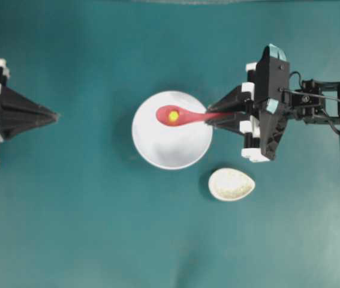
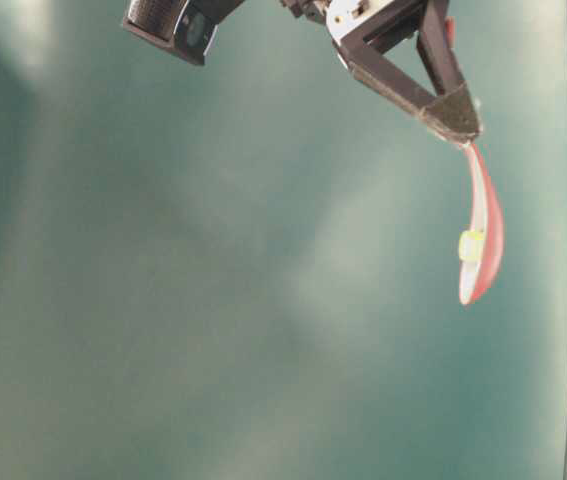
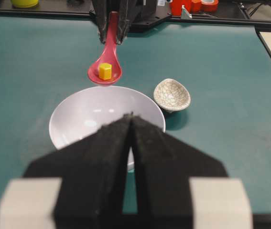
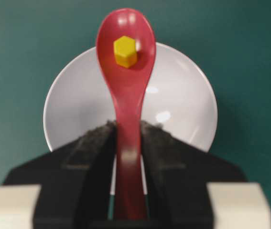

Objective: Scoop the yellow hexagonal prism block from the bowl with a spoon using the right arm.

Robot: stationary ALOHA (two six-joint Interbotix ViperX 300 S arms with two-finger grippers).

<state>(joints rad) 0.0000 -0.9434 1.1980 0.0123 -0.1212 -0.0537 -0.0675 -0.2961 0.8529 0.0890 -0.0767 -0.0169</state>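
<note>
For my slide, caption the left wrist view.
Right hand holds the spoon, yellow block aboard, above the white bowl.

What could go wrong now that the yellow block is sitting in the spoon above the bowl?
The yellow block lies loose in the scoop of the spoon, so a tilt or jerk could roll it back into the bowl or onto the table. The right gripper pinches only the handle, so the spoon could swivel in the grip.
</note>
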